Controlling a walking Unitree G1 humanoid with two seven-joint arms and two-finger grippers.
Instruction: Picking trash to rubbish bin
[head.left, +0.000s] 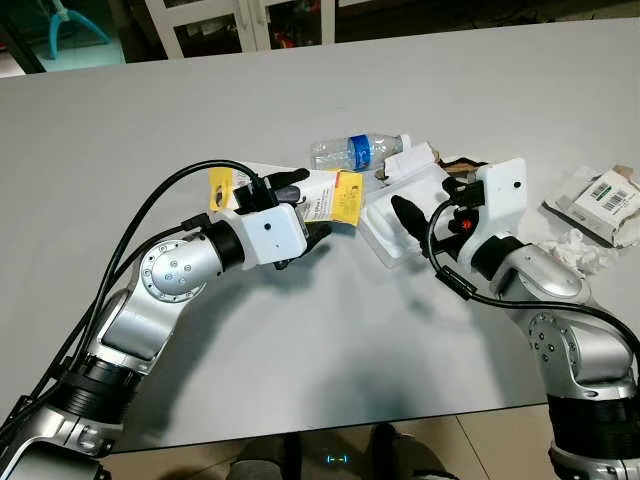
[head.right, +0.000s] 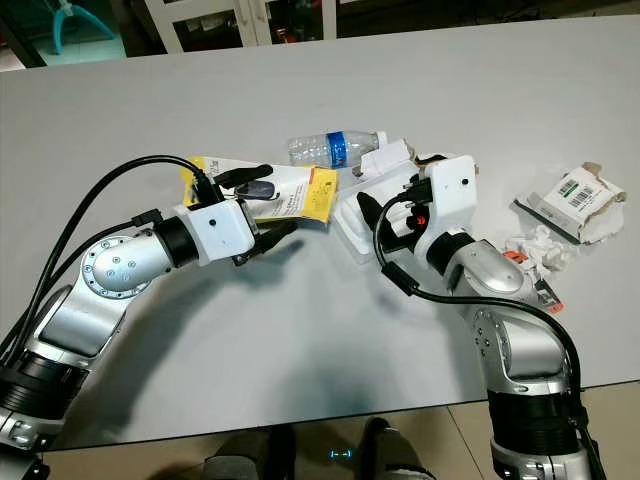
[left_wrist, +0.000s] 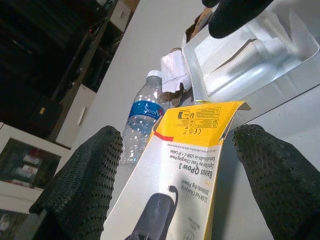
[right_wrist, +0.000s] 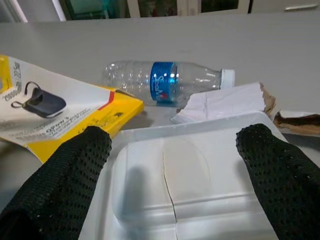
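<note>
You're at the grasp: left gripper (left_wrist: 175, 165) open astride the yellow box (left_wrist: 185, 150), right gripper (right_wrist: 172, 175) open over the white tray (right_wrist: 200, 200); close both next

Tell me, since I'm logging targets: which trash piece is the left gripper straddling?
The yellow-and-white charger box: the left gripper has a finger on either side, unlike the plastic bottle or white tray.

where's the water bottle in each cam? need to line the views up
Left eye: bottle lies at table centre, beyond both grippers.
Right eye: bottle upper centre, just beyond the yellow box.
Left wrist: bottle between the fingers, behind the box.
Right wrist: bottle across the top, beyond the white tray.
Shared landmark: its blue label.
</note>
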